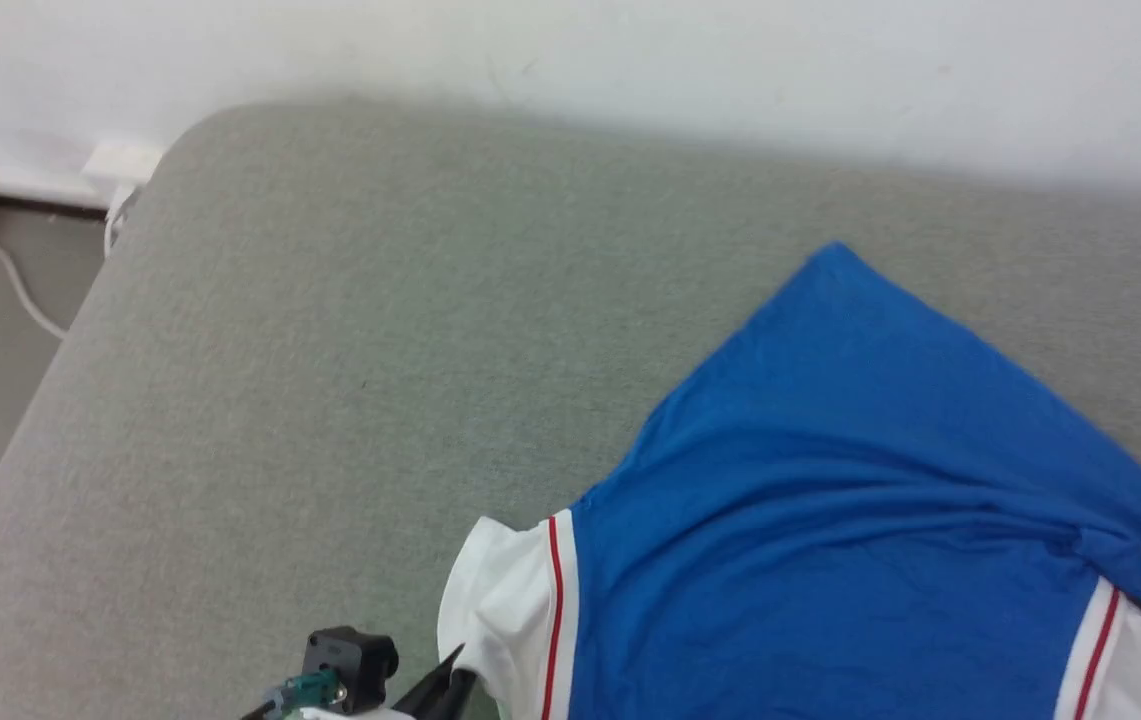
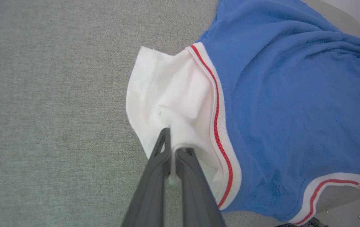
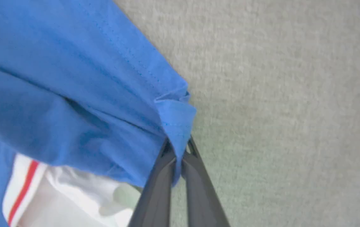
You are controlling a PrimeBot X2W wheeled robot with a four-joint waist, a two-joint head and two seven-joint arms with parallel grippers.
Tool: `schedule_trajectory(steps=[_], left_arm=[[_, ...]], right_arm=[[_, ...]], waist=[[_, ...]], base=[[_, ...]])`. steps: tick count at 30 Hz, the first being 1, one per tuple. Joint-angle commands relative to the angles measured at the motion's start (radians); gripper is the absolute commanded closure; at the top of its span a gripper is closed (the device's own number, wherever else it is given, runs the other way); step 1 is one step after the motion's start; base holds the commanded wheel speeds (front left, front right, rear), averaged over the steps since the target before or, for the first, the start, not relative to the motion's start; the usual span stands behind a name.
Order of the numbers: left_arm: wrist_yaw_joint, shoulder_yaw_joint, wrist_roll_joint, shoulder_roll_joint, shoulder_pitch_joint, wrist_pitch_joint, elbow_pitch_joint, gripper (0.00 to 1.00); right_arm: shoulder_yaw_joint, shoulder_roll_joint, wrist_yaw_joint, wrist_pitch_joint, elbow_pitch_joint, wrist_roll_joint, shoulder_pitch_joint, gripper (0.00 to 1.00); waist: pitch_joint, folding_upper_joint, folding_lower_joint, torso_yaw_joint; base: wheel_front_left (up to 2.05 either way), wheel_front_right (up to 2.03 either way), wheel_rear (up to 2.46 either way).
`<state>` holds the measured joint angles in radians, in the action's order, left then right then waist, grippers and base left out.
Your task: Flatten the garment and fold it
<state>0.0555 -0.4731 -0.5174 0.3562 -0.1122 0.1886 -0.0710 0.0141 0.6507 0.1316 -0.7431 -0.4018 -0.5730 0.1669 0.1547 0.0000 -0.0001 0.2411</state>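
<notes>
The garment (image 1: 830, 480), a royal-blue T-shirt with white sleeves and red-and-white trim, lies rumpled on the grey-green cushion (image 1: 330, 380), reaching off the right and bottom of the head view. My left gripper (image 1: 455, 670) sits at the bottom edge of the head view, against the white sleeve. In the left wrist view that gripper (image 2: 173, 146) is shut on a fold of the white sleeve (image 2: 170, 94). In the right wrist view my right gripper (image 3: 178, 146) is shut on a bunched blue corner of the garment (image 3: 175, 116), lifting the cloth a little.
The cushion's rounded left edge (image 1: 40, 400) drops to the floor, where a white cable (image 1: 15, 285) and a wall socket (image 1: 120, 160) sit. A white wall (image 1: 630, 60) runs behind the cushion. Open cushion surface spreads left of and behind the garment.
</notes>
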Motion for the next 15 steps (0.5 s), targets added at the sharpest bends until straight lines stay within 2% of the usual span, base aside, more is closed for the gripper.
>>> schedule_trajectory(steps=[1, 8, 14, 15], left_arm=[[0.008, 0.006, -0.012, 0.002, -0.015, -0.009, 0.007, 1.00], [0.013, 0.013, -0.026, 0.003, -0.030, -0.023, 0.029, 1.00], [0.006, 0.006, -0.026, 0.002, -0.015, -0.025, 0.040, 1.00], [0.004, 0.005, -0.026, 0.002, -0.011, -0.025, 0.040, 1.00]], right_arm=[[0.030, -0.016, -0.001, -0.032, 0.047, 0.003, -0.076, 1.00], [0.152, -0.120, -0.001, -0.162, 0.262, 0.036, -0.298, 1.00], [0.208, -0.173, -0.001, -0.204, 0.344, 0.103, -0.355, 1.00], [0.213, -0.177, -0.001, -0.195, 0.356, 0.113, -0.347, 0.53]], waist=[[-0.053, 0.0000, 0.0001, -0.052], [-0.074, 0.0000, 0.0001, -0.067], [-0.062, 0.0000, 0.0001, -0.056], [-0.058, 0.0000, 0.0001, -0.052]], base=[[0.00, 0.00, 0.00], [0.00, 0.00, 0.00], [0.00, 0.00, 0.00], [0.00, 0.00, 0.00]])
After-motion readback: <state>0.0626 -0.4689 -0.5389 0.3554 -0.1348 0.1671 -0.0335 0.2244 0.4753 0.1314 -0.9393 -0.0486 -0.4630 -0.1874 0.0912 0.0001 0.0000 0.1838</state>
